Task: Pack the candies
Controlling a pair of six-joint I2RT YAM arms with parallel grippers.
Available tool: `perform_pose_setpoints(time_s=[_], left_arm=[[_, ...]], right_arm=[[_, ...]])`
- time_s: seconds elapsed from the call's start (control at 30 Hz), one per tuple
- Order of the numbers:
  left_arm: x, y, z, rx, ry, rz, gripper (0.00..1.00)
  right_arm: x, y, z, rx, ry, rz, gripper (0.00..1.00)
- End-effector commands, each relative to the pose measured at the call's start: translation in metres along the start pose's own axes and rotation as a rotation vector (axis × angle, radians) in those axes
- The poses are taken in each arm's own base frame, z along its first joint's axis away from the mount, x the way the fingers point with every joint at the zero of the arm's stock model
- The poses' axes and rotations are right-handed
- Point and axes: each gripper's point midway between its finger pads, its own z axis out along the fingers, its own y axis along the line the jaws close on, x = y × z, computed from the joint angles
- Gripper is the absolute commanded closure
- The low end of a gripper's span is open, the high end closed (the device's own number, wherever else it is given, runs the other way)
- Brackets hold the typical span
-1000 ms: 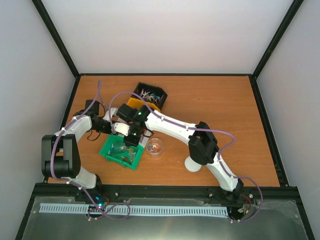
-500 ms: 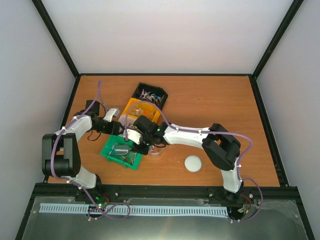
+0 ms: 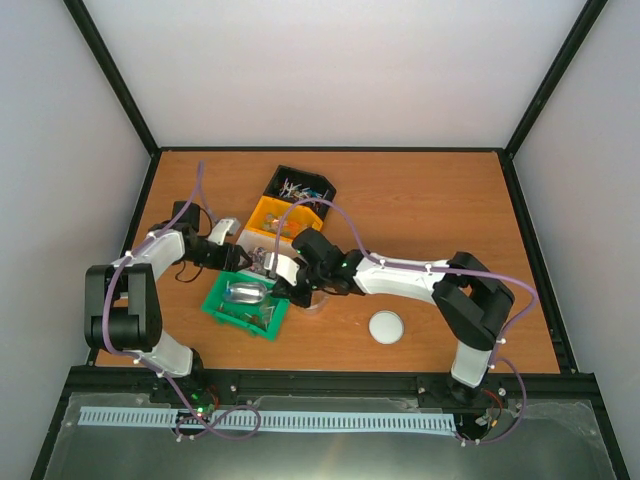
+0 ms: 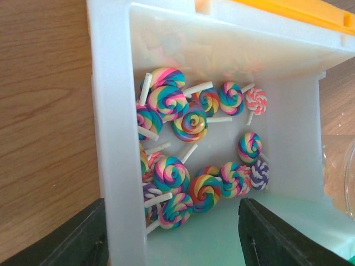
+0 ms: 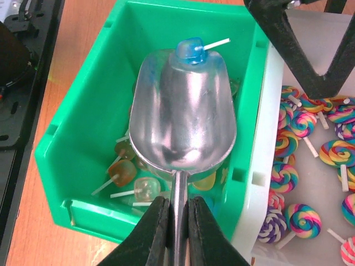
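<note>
Overview from the top external cam first: seeing the right gripper stretched across to the green bin, with the left gripper sitting at the far side of that bin. Also spotting a yellow bin and a black bin further back, a clear jar tucked just beside the green bin, and a round white lid lying apart from it.

Moving on to the left wrist: looking down into a white bin full of swirly rainbow lollipops. Seeing those fingers spread apart, straddling the near end of the bin, not visibly pinching anything.

Switching to the right wrist: finding that pincer clamped tight on the handle of a shiny metal scoop, hanging over the green bin. Counting just one blue candy in it, perched right at the front lip, with the rest of the candies (amber and clear ones on sticks) lying on the bin floor under the scoop.

Guessing at a scoop-and-carry to the jar here. For doing it well: tipping the bowl back a touch, letting the blue one slide deeper in, keeping it level, travelling slow, lining the tip up over the jar mouth before pouring. Maybe dipping again for a fuller load.

Hunting for brands, labels or writing: finding nothing readable anywhere.
</note>
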Motion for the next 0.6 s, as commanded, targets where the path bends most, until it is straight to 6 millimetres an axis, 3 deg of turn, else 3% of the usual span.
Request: perform_pose_setpoints(time_s=[0.0, 0.3, 0.57], left_arm=[[-0.007, -0.003, -0.004, 0.026, -0.012, -0.020, 0.36], [-0.009, -0.001, -0.009, 0.027, -0.027, -0.028, 0.36], [-0.010, 0.013, -0.021, -0.100, -0.009, 0.041, 0.39]], right_arm=[[-0.014, -0.001, -0.014, 0.001, -0.089, -0.055, 0.97], [0.005, 0.000, -0.023, -0.014, -0.145, -0.102, 0.97], [-0.002, -0.002, -0.027, -0.015, -0.125, -0.081, 0.97]])
